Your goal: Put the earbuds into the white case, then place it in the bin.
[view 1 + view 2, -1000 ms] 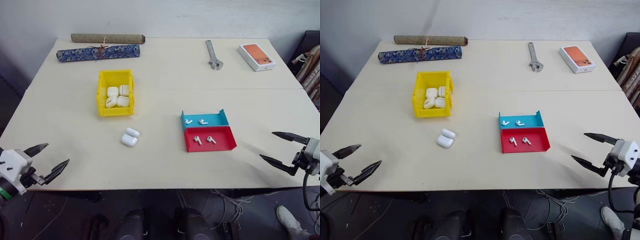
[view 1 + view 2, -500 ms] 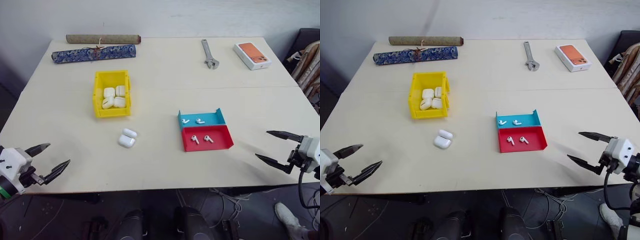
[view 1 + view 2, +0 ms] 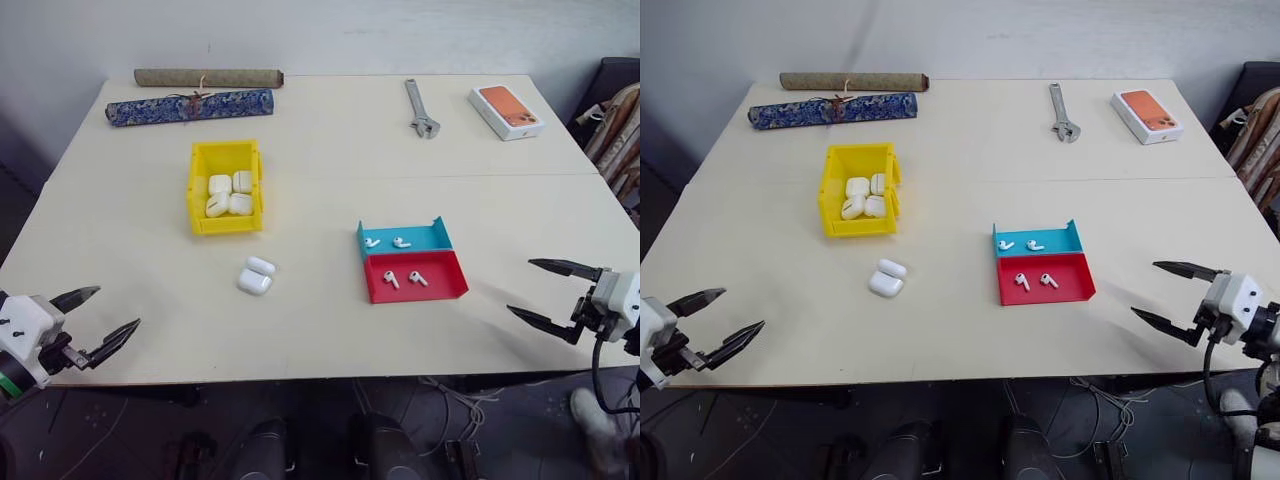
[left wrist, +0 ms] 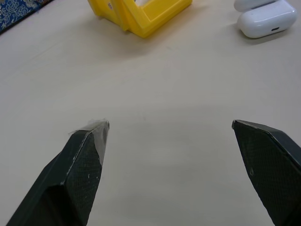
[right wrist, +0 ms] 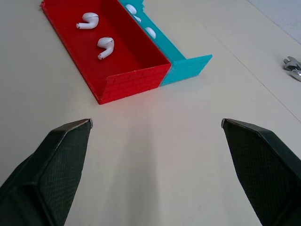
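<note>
White case well apart from left gripper; earbuds nearer right gripper

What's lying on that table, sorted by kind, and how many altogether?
Earbuds: 4
White cases: 5
Trays: 2
Yellow bin: 1
Rolled scrolls: 2
Wrench: 1
Orange-topped box: 1
Total: 16

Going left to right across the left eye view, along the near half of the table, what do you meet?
left gripper with jaws open → open white case → red tray holding two earbuds → right gripper with jaws open.
</note>
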Motion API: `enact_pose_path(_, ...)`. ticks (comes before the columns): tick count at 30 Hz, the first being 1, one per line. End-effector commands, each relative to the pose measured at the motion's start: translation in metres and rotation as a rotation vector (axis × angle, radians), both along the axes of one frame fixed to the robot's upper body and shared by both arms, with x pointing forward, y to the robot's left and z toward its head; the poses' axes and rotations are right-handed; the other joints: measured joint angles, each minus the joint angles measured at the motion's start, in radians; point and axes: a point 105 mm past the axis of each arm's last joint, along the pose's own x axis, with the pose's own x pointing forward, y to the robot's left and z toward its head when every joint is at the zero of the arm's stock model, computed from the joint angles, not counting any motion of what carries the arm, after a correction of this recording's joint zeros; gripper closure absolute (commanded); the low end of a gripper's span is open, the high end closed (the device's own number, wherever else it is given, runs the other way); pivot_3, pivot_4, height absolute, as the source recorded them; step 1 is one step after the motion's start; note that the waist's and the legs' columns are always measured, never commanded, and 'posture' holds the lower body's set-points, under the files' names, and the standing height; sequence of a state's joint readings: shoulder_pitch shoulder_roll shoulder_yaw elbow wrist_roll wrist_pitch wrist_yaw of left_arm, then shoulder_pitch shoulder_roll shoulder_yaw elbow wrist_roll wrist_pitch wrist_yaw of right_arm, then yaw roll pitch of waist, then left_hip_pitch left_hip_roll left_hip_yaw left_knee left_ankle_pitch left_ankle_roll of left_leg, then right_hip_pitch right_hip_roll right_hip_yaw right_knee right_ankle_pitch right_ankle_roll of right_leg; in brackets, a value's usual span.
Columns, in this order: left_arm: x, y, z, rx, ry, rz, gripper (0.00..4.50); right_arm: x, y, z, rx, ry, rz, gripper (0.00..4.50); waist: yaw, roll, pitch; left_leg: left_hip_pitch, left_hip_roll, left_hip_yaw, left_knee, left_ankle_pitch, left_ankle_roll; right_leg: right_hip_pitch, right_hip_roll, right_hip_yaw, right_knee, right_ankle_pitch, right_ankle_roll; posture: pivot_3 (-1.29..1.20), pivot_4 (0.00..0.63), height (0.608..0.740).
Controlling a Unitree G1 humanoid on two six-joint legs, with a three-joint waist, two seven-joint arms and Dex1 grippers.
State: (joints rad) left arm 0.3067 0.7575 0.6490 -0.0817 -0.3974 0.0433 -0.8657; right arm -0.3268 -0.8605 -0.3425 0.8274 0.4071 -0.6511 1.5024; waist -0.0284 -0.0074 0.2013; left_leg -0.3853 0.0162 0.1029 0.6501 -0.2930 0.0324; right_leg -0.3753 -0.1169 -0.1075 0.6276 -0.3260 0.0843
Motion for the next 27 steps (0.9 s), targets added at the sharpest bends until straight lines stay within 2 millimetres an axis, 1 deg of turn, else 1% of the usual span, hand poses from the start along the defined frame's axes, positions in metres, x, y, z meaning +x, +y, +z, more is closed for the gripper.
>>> enact_pose_path(1,0.0,-0.004,0.008,0.013,-0.031,-0.008,0.08,0.001,0.001,0.008,-0.014,-0.036,0.011,0.0,0.0,0.0,0.0,0.0,0.0,0.0,0.0,0.0,0.0,0.0,0.0,0.0,0.0,0.0,0.0,0.0,0.15,0.74)
enact_pose_path(5,-0.001,-0.002,0.007,-0.004,-0.012,0.006,0.08,0.004,0.006,0.012,-0.002,-0.044,0.028,0.0,0.0,0.0,0.0,0.0,0.0,0.0,0.0,0.0,0.0,0.0,0.0,0.0,0.0,0.0,0.0,0.0,0.15,0.74)
enact_pose_path(9,-0.011,0.014,0.004,-0.01,0.084,0.073,0.08,0.007,0.018,0.024,0.055,-0.077,0.067,0.0,-0.003,0.0,0.0,0.0,0.0,0.0,0.0,0.0,0.0,0.0,0.0,0.0,0.0,0.0,0.0,0.0,0.15,0.74)
enact_pose_path(10,-0.014,0.022,0.003,-0.001,0.107,0.105,0.08,0.007,0.022,0.026,0.066,-0.087,0.086,0.0,-0.003,0.0,0.0,0.0,0.0,0.0,0.0,0.0,0.0,0.0,0.0,0.0,0.0,0.0,0.0,0.0,0.15,0.74)
enact_pose_path(11,-0.02,0.04,0.0,0.002,0.163,0.191,0.08,0.005,0.032,0.034,0.11,-0.138,0.135,0.0,-0.003,0.0,0.0,0.0,0.0,0.0,0.0,0.0,0.0,0.0,0.0,0.0,0.0,0.0,0.0,0.0,0.15,0.74)
enact_pose_path(12,-0.026,0.052,-0.002,0.003,0.201,0.255,0.08,0.003,0.039,0.04,0.142,-0.176,0.171,0.0,-0.003,0.0,0.0,0.0,0.0,0.0,-0.001,0.0,0.0,0.0,0.0,0.0,0.0,0.0,0.0,0.0,0.15,0.74)
enact_pose_path(13,-0.031,0.066,0.0,-0.025,0.221,0.325,0.08,0.001,0.045,0.04,0.153,-0.176,0.198,0.0,-0.004,0.0,0.0,0.0,0.001,0.0,-0.001,0.0,-0.001,0.0,0.001,0.0,0.0,0.0,0.0,0.0,0.15,0.74)
enact_pose_path(16,-0.04,0.09,0.007,-0.072,0.252,0.462,0.08,-0.003,0.06,0.039,0.171,-0.171,0.254,0.0,0.001,0.001,0.0,0.0,0.001,0.0,-0.001,0.0,-0.001,-0.001,0.001,-0.001,0.001,0.0,0.0,0.0,0.15,0.74)
enact_pose_path(18,-0.05,0.098,0.01,-0.096,0.306,0.526,0.08,-0.008,0.073,0.043,0.21,-0.218,0.305,0.0,0.003,0.001,0.0,0.0,0.001,-0.001,-0.001,0.0,-0.001,-0.001,0.0,-0.001,0.0,0.0,0.0,0.0,0.15,0.74)
enact_pose_path(21,-0.056,0.099,0.013,-0.115,0.358,0.559,0.08,-0.01,0.082,0.045,0.23,-0.24,0.333,0.0,0.003,0.001,0.0,0.0,0.0,-0.001,-0.001,-0.002,-0.003,-0.001,0.0,-0.001,0.0,0.0,0.0,0.0,0.15,0.74)
enact_pose_path(23,-0.054,0.093,0.019,-0.134,0.367,0.551,0.08,-0.011,0.084,0.044,0.241,-0.236,0.345,0.0,0.003,0.001,0.0,0.0,0.0,-0.001,-0.001,-0.003,-0.006,-0.001,0.0,-0.001,0.0,0.0,0.0,0.0,0.15,0.74)
enact_pose_path(25,-0.049,0.076,0.025,-0.16,0.39,0.5,0.08,-0.013,0.085,0.041,0.243,-0.215,0.357,0.0,0.003,0.001,0.0,0.0,0.0,-0.001,-0.001,-0.003,-0.006,-0.001,-0.001,0.0,0.0,0.0,0.0,0.0,0.15,0.74)
enact_pose_path(27,-0.045,0.053,0.03,-0.183,0.434,0.432,0.08,-0.014,0.085,0.039,0.242,-0.197,0.369,0.0,0.003,0.001,0.0,0.0,0.0,-0.001,-0.001,-0.003,-0.006,-0.001,-0.001,0.0,0.0,0.0,0.0,0.0,0.15,0.74)
